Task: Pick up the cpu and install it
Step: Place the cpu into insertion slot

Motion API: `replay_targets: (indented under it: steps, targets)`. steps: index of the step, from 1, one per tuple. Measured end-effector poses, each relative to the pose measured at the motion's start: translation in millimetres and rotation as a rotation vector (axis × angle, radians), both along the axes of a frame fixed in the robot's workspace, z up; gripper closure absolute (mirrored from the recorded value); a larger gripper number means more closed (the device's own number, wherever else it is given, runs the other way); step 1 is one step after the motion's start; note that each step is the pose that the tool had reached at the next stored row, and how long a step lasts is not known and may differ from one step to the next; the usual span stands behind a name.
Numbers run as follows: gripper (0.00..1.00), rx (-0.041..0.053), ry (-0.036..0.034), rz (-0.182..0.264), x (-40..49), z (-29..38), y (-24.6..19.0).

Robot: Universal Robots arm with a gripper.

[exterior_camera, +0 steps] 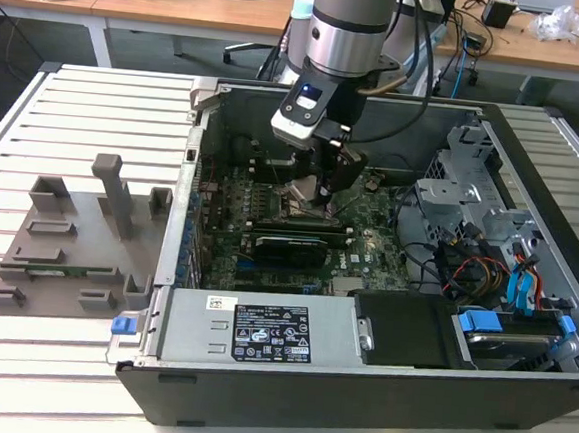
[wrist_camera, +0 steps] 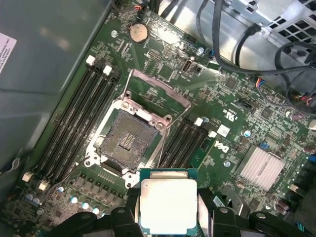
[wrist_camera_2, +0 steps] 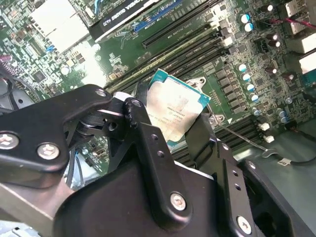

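Arm (exterior_camera: 350, 26) is reaching down into the open computer case (exterior_camera: 255, 394), which is lying on its side on the slatted table (exterior_camera: 77, 110). The gripper (exterior_camera: 321, 194) is hanging over the motherboard (exterior_camera: 367, 248), near the middle of the board. It's clenching the cpu (wrist_camera_2: 175, 108) (wrist_camera: 168, 205): in both wrist views the black fingers (wrist_camera_2: 145, 138) are pressing on two opposite edges of the chip, silvery top facing the cameras, green rim showing around it. The cpu is sitting in the air above the board, not touching it. In the first wrist view it's hovering just beside the socket (wrist_camera: 127, 140), off one corner rather than over it. The socket is standing open, its contact field bare and the load plate (wrist_camera: 158, 84) flipped up at the far edge (so nothing seated yet). Memory slots (wrist_camera: 74, 128) are running along both sides of the socket, a coin cell (wrist_camera: 138, 32) is sitting beyond the load plate, and a finned heatsink (wrist_camera: 259, 168) is off to one side. The grey tray (exterior_camera: 77, 240) with its upright posts is lying on the table outside the case, on the exterior view's left, well apart from the gripper.
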State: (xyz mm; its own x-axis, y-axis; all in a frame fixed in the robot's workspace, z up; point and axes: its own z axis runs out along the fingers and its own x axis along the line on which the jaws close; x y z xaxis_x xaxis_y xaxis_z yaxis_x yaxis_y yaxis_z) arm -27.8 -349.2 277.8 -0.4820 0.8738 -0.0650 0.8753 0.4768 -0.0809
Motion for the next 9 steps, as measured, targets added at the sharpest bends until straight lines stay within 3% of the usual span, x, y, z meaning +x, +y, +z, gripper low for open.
replay_targets:
  steps: [9]
  targets:
    - [0.45, -0.0105, 0.0000, -0.069, 0.0, -0.4, 0.0]
